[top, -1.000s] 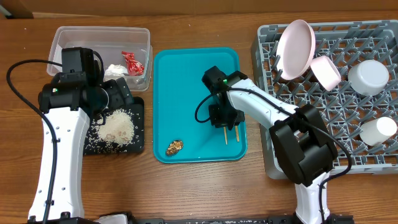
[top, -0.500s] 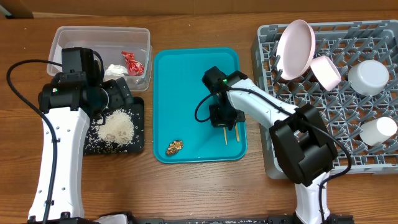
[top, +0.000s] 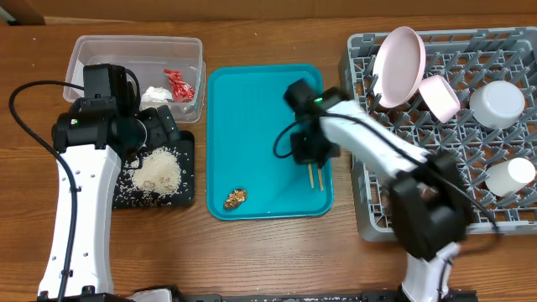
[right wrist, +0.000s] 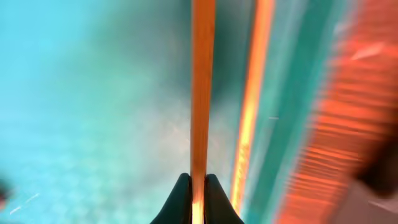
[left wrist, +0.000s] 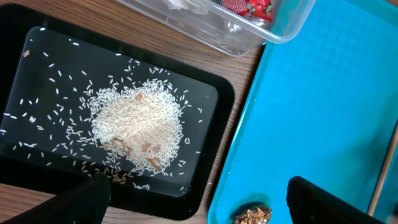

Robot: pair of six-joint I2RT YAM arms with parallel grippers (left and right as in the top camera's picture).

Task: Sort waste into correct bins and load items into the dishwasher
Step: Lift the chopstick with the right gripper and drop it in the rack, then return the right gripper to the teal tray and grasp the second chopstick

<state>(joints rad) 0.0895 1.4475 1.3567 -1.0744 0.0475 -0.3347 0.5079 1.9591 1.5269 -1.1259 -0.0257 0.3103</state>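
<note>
In the right wrist view my right gripper (right wrist: 198, 186) is shut on one thin wooden chopstick (right wrist: 202, 93), with the second chopstick (right wrist: 252, 112) close on its right. From overhead both chopsticks (top: 315, 177) are over the teal tray (top: 252, 101) near its right rim. A brown food scrap (top: 235, 198) lies at the tray's front. My left gripper (left wrist: 199, 208) hangs open above the black tray (left wrist: 205, 93) of rice (left wrist: 138, 127), empty. The clear tub (top: 138, 50) holds a red wrapper (top: 179, 84) and a white tissue (top: 156, 94).
The grey dish rack (top: 453, 193) at the right holds an upright pink-white plate (top: 398, 65), a pink bowl (top: 440, 96), a white bowl (top: 497, 103) and a white cup (top: 510, 176). The scrap (left wrist: 252, 215) shows between the left fingers' reach on the teal tray.
The right gripper has closed onto one chopstick, and the right arm has swung a little to the right, blurred by motion. The left arm has not moved.
</note>
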